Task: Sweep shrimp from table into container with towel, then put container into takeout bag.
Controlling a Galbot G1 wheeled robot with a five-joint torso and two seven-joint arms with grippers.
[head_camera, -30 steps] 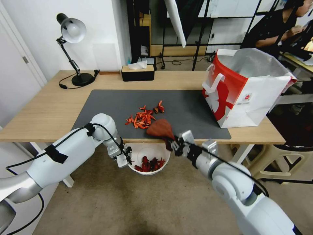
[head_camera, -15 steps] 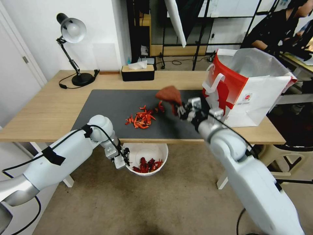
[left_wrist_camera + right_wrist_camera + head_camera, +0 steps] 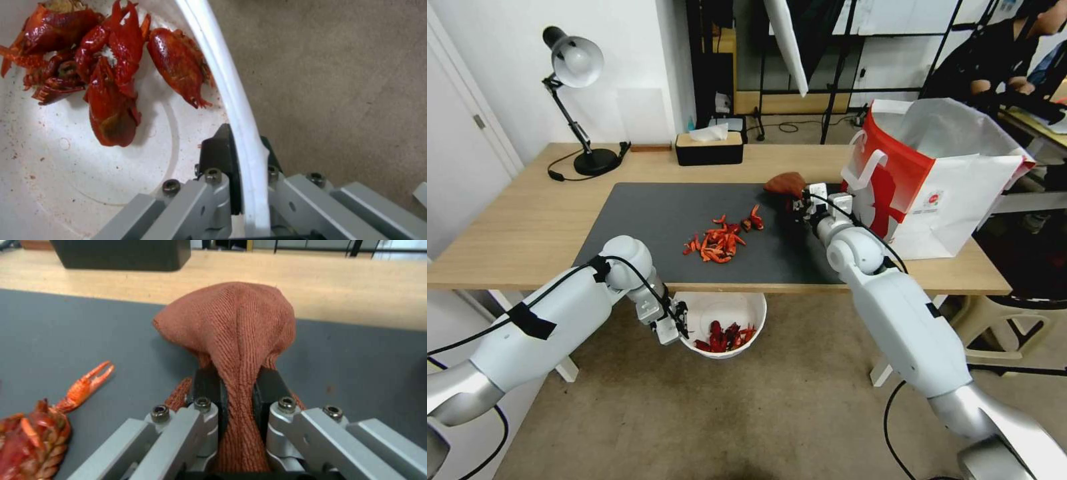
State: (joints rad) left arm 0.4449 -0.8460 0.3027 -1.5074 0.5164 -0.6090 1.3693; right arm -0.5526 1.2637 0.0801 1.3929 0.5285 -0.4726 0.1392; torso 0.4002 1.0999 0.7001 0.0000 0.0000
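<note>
A loose pile of red-orange shrimp (image 3: 718,241) lies mid-mat on the table (image 3: 527,220); a claw (image 3: 86,383) shows beside the towel. My right gripper (image 3: 796,200) is shut on the rust-red towel (image 3: 786,183) (image 3: 231,330), held just above the mat's far edge, behind and right of the pile. Below the table's front edge my left gripper (image 3: 679,321) (image 3: 242,156) is shut on the rim of the white container (image 3: 744,307) (image 3: 222,66), one finger inside and one outside. Several shrimp (image 3: 111,70) lie in it. The takeout bag (image 3: 934,180) stands open at the right.
A black tissue box (image 3: 708,148) and a desk lamp (image 3: 577,100) stand along the table's far side. The dark grey mat (image 3: 647,213) covers the middle. The bag stands close to my right forearm. Bare floor (image 3: 727,413) lies under the container.
My right gripper has carried the towel from the table's front edge up and away, to the far side of the mat behind the pile. The container has shifted slightly left.
</note>
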